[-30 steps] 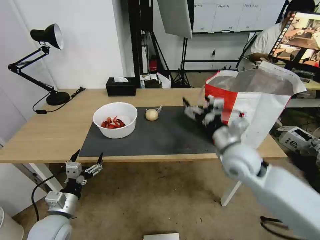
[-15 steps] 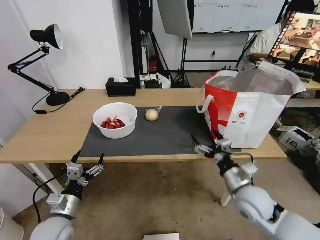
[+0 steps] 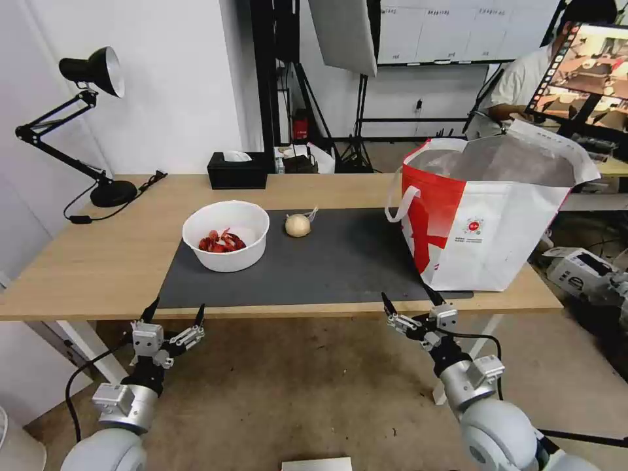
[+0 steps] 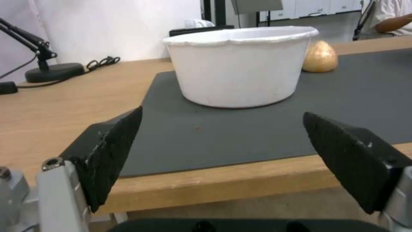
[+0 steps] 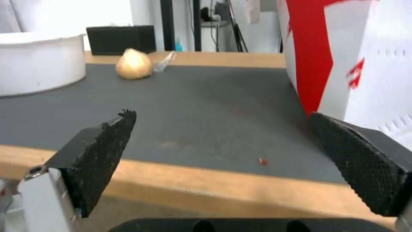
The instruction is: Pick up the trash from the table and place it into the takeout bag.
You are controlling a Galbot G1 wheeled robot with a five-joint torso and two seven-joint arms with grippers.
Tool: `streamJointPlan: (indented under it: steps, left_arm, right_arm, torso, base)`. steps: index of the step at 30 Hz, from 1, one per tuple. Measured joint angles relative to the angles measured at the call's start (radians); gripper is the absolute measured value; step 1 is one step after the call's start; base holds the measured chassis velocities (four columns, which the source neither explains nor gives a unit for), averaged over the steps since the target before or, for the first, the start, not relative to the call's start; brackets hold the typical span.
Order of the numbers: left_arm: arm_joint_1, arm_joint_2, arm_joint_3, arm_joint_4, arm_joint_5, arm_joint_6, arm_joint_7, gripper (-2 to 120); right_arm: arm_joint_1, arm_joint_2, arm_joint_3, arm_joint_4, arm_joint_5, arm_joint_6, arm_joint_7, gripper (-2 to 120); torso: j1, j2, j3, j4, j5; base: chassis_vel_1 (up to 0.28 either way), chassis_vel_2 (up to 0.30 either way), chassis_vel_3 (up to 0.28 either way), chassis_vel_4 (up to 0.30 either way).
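The trash left on the tabletop (image 3: 98, 261) is the white bowl (image 3: 226, 243) of red shellfish scraps and the beige ball (image 3: 297, 225), both on the dark mat (image 3: 327, 261) beside the takeout bag (image 3: 490, 229). The right gripper (image 3: 413, 315) has pulled back from the bag to below the tabletop's front edge, jaws wide and empty, suggesting a drop-off is done. The left gripper (image 3: 171, 318) stays parked low, equally wide.

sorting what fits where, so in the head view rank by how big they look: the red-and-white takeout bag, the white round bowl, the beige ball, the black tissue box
1. Red-and-white takeout bag, clearly largest.
2. White round bowl.
3. Black tissue box; it sits farther from the camera, so its true size is unsure.
4. Beige ball, smallest.
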Motion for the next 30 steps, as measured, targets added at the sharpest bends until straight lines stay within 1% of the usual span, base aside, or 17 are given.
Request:
streamJointPlan:
  steps: [9, 18, 30]
  left_arm:
    - [0.010, -0.004, -0.003, 0.005, 0.001, -0.003, 0.011, 100]
    - [0.019, -0.012, -0.003, 0.012, 0.011, -0.019, 0.020, 100]
    - [0.027, -0.019, -0.013, 0.010, 0.013, -0.022, 0.021, 100]
  right_arm:
    - [-0.049, 0.015, 0.006, 0.007, -0.012, -0.011, 0.017, 100]
    - [-0.050, 0.016, 0.006, 0.007, -0.014, -0.013, 0.021, 100]
    - [-0.048, 0.015, 0.006, 0.008, -0.013, -0.013, 0.021, 100]
  torso:
    - [0.000, 0.000, 0.000, -0.0001, 0.0001]
    - [0.000, 0.000, 0.000, 0.0000, 0.0000]
    - [0.000, 0.000, 0.000, 0.0000, 0.0001]
  base:
    - [0.000, 0.000, 0.000, 0.000]
    - [0.000, 0.000, 0.000, 0.000]
    - [0.000, 0.000, 0.000, 0.000]
